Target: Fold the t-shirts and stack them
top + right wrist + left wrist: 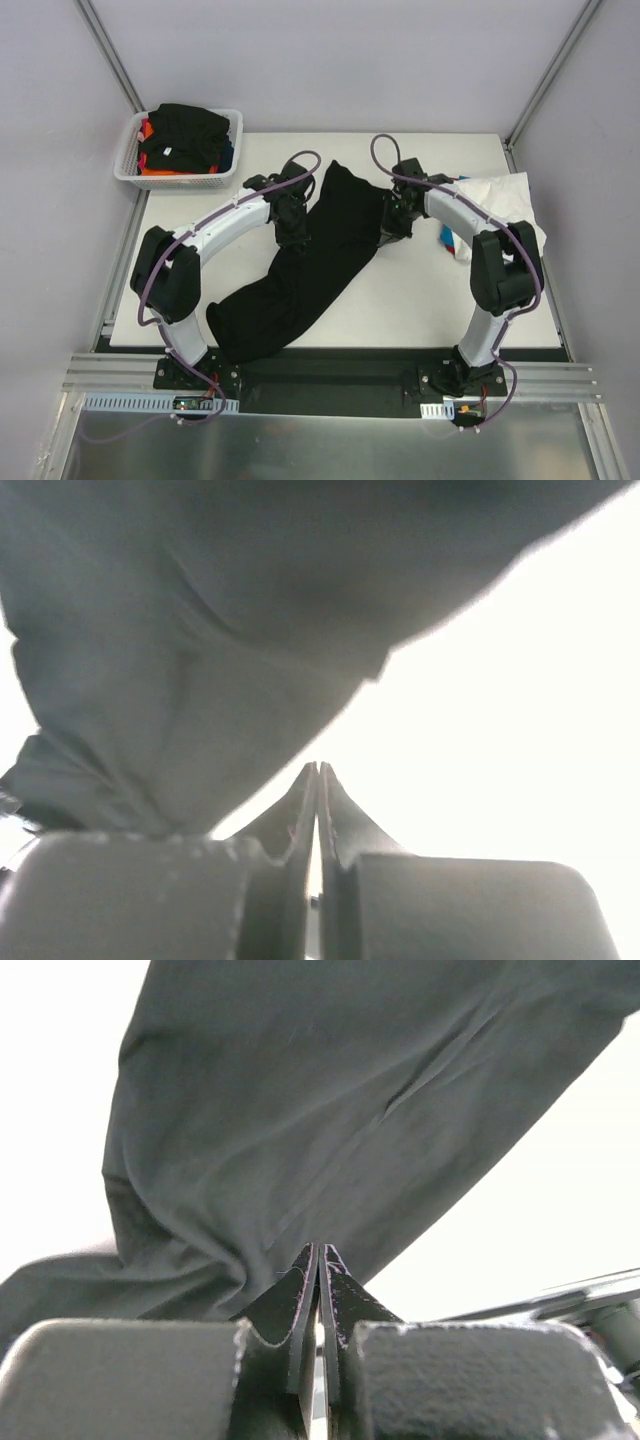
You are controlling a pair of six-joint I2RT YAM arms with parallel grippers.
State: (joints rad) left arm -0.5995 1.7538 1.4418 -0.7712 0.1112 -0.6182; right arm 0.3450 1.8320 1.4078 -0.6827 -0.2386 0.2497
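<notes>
Grey walls close in a white table (400,300), seen from above. Two white arms rise from the bottom of the frame and arch inward, the left arm (230,215) bowing out to the left and the right arm (470,215) bowing out to the right. Their wrists stay apart near centre frame.

One large black cloth t-shirt (320,250) (300,1110) (200,630) lies in a diagonal strip from upper centre to lower left. The left pincer (295,238) (318,1260) sits at its left edge, closed, with the folds running into its tips. The right pincer (390,232) (317,775) is closed at the right edge. Whether cloth is caught there I cannot tell.

One white mesh plastic basket (170,182) stands at upper left. It holds a second black t-shirt (185,130) over slivers of orange cloth (158,171), red and blue. One white cloth t-shirt (500,195) lies at the right edge, with a blue and red scrap (447,238) beside the right arm.
</notes>
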